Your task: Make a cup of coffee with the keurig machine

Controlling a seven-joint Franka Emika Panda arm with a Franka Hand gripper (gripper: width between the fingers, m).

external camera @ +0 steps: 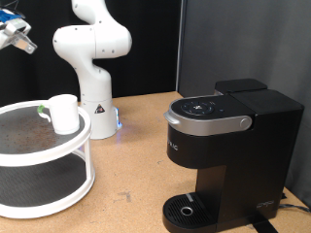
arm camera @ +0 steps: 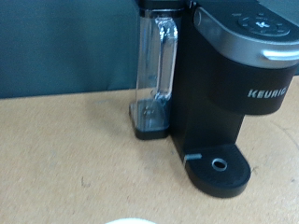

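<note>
Gripper (external camera: pixel 12 37), state unclear, hovers above cup (external camera: pixel 63 113) on white stand (external camera: pixel 44 170).

Lighting's pretty even and bright in the exterior view, seems to come from overhead, so shadows on the table (external camera: pixel 136 146) are soft and short. Backdrop is dark and swallows detail. The white cup (external camera: pixel 64 113) and the arm (external camera: pixel 92 53) run close to blown out, and there's a small blue glow at the arm's base. The keurig machine (external camera: pixel 228 146) shows a soft sheen on its silver lid. Wrist view is noticeably soft and a bit hazy, with glare streaks on the clear water tank (arm camera: pixel 156 75).
</note>
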